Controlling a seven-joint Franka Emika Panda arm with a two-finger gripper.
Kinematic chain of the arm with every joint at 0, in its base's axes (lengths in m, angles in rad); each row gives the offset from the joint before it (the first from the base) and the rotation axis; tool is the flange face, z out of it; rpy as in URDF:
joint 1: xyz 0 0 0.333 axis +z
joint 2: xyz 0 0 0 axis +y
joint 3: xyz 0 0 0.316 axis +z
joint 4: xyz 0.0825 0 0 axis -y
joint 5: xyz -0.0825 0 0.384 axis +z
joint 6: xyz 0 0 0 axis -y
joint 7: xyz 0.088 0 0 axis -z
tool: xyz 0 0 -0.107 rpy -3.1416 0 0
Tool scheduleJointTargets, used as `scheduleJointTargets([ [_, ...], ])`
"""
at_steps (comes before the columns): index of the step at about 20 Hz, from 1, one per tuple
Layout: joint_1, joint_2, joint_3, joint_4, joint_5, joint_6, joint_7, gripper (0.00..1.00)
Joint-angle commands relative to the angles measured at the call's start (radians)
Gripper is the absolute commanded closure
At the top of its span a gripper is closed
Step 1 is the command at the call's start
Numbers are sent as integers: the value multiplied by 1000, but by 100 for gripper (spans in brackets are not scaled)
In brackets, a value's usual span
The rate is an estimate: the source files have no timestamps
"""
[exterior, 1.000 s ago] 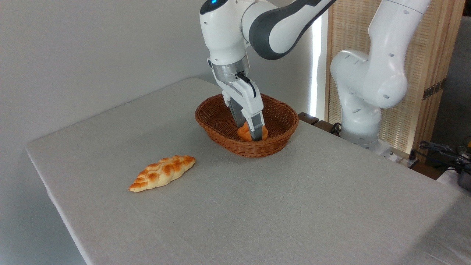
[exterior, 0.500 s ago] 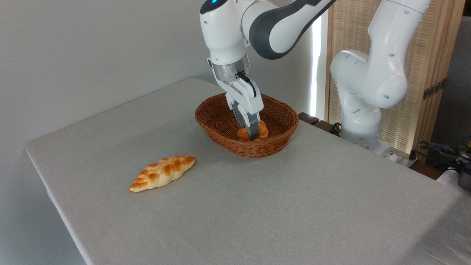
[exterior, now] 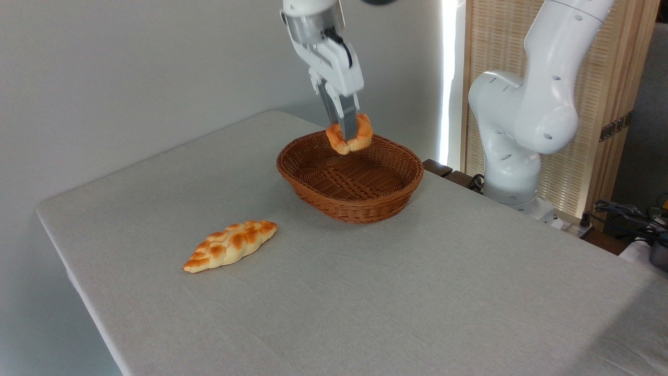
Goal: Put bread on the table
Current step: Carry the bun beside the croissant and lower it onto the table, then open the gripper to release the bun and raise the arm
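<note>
Camera view: near upper centre of the frame, the claw [exterior: 348, 137] is pinching the bread [exterior: 349, 137], which is hanging in the air above the wicker basket [exterior: 349, 196]. Lower left, a braided loaf [exterior: 230, 245] is lying on the table [exterior: 417, 292].

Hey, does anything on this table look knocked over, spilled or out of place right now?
Nothing stands out. The gripper holds the bread above the upright basket; the braided loaf lies flat on the table.
</note>
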State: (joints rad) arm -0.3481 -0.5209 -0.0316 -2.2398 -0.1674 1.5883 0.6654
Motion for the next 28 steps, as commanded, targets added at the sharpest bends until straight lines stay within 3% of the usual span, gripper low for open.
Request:
scheduleJointTargets([
  [1,6,73,71,23,44,141,48,61],
  [4,0,180,156,23,107,365,54,60],
  [7,-6,301,245,25,164,559,54,51],
  [8,-6,329,263,25,169,605,53,41],
  [10,-6,351,268,25,167,631,48,10],
  [12,-8,352,268,25,160,631,43,0],
  [16,-34,393,268,22,157,636,43,0],
  [25,-28,414,263,54,154,625,28,0],
  [28,-23,421,254,202,152,457,-75,0],
])
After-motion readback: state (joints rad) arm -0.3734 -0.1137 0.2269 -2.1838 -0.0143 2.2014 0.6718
